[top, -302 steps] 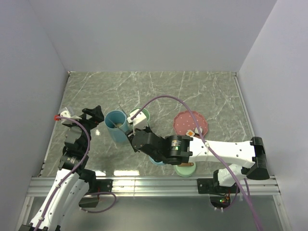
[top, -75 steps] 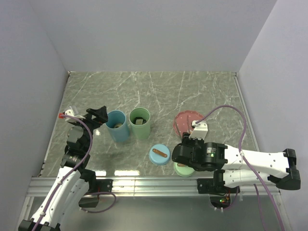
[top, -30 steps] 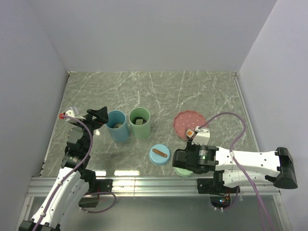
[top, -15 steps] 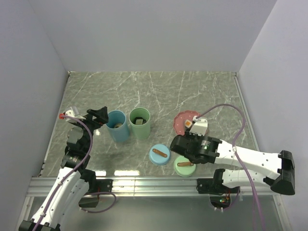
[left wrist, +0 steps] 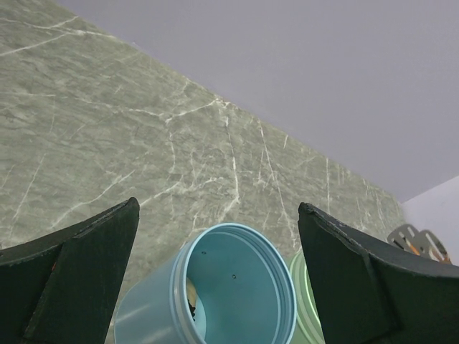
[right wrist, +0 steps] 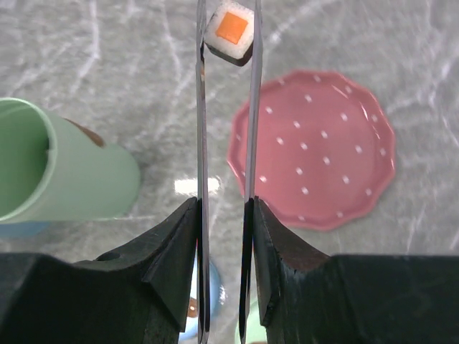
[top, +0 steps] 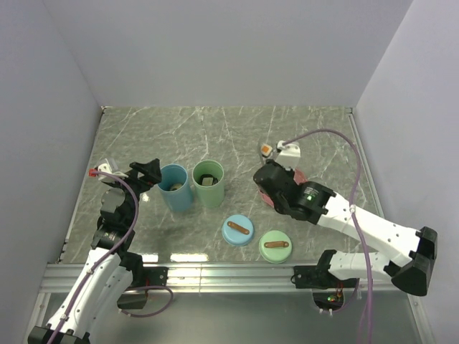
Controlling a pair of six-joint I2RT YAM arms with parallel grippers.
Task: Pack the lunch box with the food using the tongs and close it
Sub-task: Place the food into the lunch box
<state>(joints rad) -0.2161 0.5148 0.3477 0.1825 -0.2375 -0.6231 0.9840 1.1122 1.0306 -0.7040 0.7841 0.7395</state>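
**Orange-topped piece held in the tongs above the plate**

The right gripper (right wrist: 222,208) is closed on the tongs (right wrist: 200,129), its two jaws pressing the thin metal arms from either side so that they run nearly parallel with a narrow gap between them. At the far tips the tongs pinch the orange-topped piece (right wrist: 231,30), a white square with a dark wrap. It is lifted clear of the table (top: 215,129) and, in the wrist view, shows just beyond the far left rim of the pink dotted plate (right wrist: 315,165). No food shows on the visible part of the plate. In the overhead view the right arm reaches across the plate and hides most of it.

The left gripper (left wrist: 219,215) is wide open with nothing between its jaws, and is held well above the left side of the table, just beside the blue container (top: 174,188). This container stands upright and uncovered, with a brownish piece at its bottom. The green container (top: 209,183) stands touching or almost touching it on the right, also uncovered, with a dark piece inside.

The blue lid (top: 238,230) and the green lid (top: 275,244) lie flat on the table nearer the arm bases, side by side and slightly apart, each with a brown strap on top
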